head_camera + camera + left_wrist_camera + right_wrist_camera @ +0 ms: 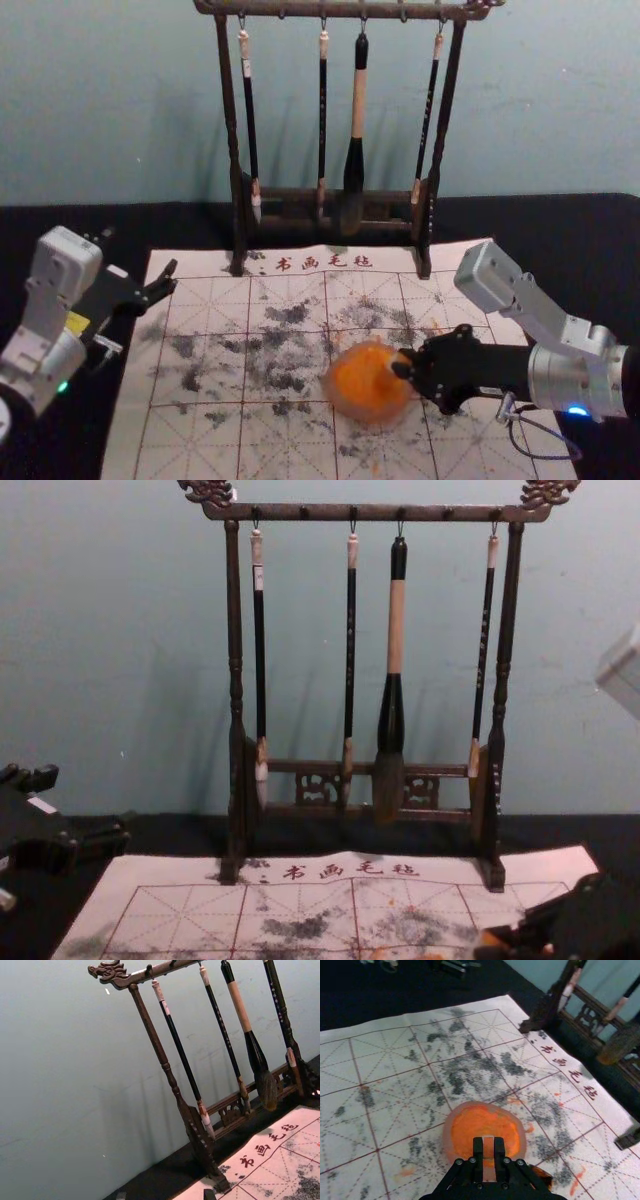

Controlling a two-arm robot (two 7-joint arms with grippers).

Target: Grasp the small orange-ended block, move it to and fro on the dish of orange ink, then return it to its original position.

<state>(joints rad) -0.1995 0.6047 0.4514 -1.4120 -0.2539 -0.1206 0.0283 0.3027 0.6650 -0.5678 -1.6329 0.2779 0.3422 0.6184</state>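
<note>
The small block (488,1147) is above the near-right part of the dish (451,1145) of orange ink, pinched upright between the 2 fingers of the right claw (403,364). Contact between block and ink cannot be determined. The right claw reaches in from the right. The dish rests on the mat (205,345), slightly right of centre. The mat is white, with a red grid, dark smudges and orange marks, and 4 red characters along its far edge. The left claw (139,260) is parked at the left, above the far-left part of the desk (560,222), with its fingers spread and nothing between them. At the far side stands the dark wooden rack (229,110), its feet on the mat. From its top bar hang 4 brushes (357,100), tips down.
</note>
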